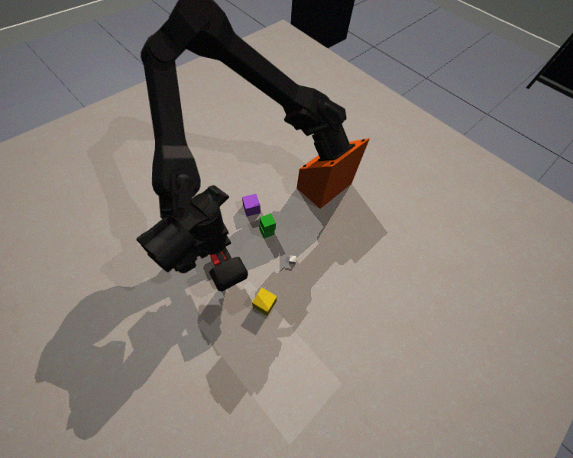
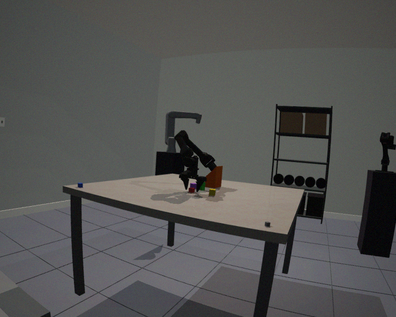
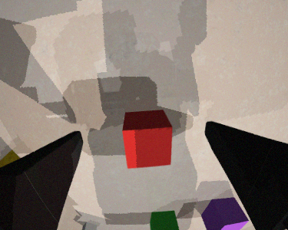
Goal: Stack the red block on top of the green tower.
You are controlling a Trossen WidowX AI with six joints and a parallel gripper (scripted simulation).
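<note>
Black jointed robot arm (image 2: 191, 153) is bending down over a pale square wooden table w/ dark legs (image 2: 130, 197), its open black gripper (image 2: 192, 182) hanging just above a small red cube (image 2: 191, 189), nothing in it. A purple cube (image 2: 192, 185) is sitting just behind the red one; the green block tower (image 2: 203, 186) is standing right of it, partly hidden by a finger. An orange wedge-shaped arm base (image 2: 215, 177) is sitting behind, a yellow cube (image 2: 211, 192) in front. A tiny blue cube (image 2: 79, 185) is resting at the table's far-left corner, a tiny dark cube (image 2: 267, 224) near the front-right edge. A black metal shelf rack (image 2: 302, 160) is standing by the wall.
</note>
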